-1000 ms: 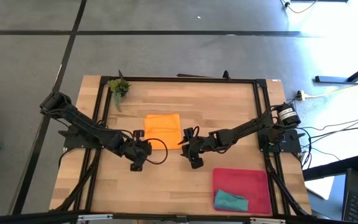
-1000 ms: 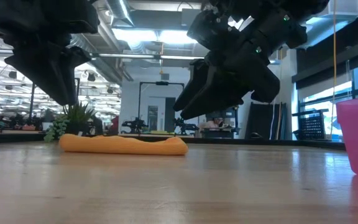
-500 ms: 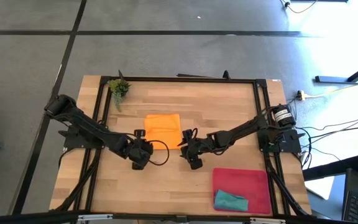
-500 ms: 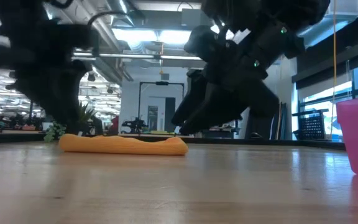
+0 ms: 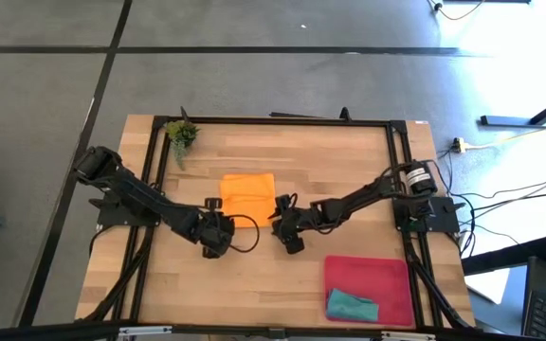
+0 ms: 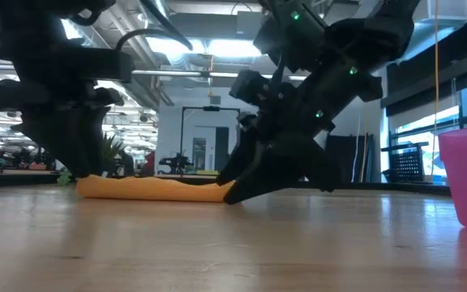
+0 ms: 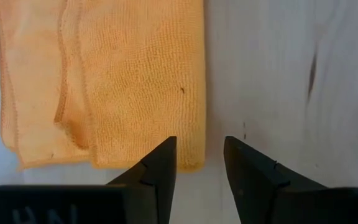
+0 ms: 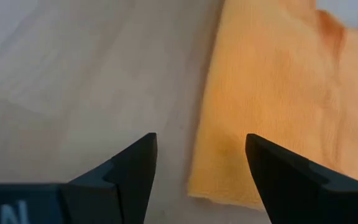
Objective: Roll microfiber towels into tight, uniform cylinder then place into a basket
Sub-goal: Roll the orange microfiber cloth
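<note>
Two towels: orange towel (image 5: 247,194) on table; teal towel (image 5: 352,306) in basket (image 5: 368,272).

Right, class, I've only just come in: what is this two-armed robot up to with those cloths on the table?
Both arms are closing in on the orange towel, which lies folded flat mid-table, not yet rolled. The left gripper and right gripper are both open, one at each near corner of the towel, low to the wood but not gripping it. The teal towel already sits bunched in the pink basket at the table's near right corner.
</note>
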You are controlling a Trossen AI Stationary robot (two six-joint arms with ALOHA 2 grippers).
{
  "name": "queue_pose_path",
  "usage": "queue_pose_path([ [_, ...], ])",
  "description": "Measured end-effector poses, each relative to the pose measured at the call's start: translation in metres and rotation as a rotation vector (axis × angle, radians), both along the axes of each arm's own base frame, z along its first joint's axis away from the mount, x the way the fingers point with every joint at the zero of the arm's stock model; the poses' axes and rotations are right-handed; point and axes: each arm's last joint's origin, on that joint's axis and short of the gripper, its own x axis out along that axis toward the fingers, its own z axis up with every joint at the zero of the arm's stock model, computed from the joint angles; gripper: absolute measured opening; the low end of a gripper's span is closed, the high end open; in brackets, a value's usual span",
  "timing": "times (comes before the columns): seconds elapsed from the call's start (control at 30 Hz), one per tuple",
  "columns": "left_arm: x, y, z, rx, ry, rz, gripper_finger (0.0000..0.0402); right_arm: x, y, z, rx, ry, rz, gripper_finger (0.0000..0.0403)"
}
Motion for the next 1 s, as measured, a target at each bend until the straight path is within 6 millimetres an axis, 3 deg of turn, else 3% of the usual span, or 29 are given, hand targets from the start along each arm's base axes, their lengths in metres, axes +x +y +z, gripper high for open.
queue_pose_path([
  [0.27,0.000,0.000,-0.001,0.000,-0.002,0.001,0.0125,0.001,-0.009,-0.004,0.064,0.008,-0.094,0.0229],
  [0.5,-0.009,0.004,-0.011,0.017,0.037,0.001,0.0125,0.001,-0.010,-0.006,0.081,0.010,-0.131,0.0149],
  [0.8,-0.007,0.004,-0.013,0.014,0.020,-0.020,0.0127,0.001,-0.012,-0.007,0.056,0.012,-0.153,0.0018],
  [1.0,-0.004,0.002,-0.011,0.027,0.006,-0.081,0.0125,0.001,-0.014,-0.007,0.061,0.013,-0.159,0.0017],
])
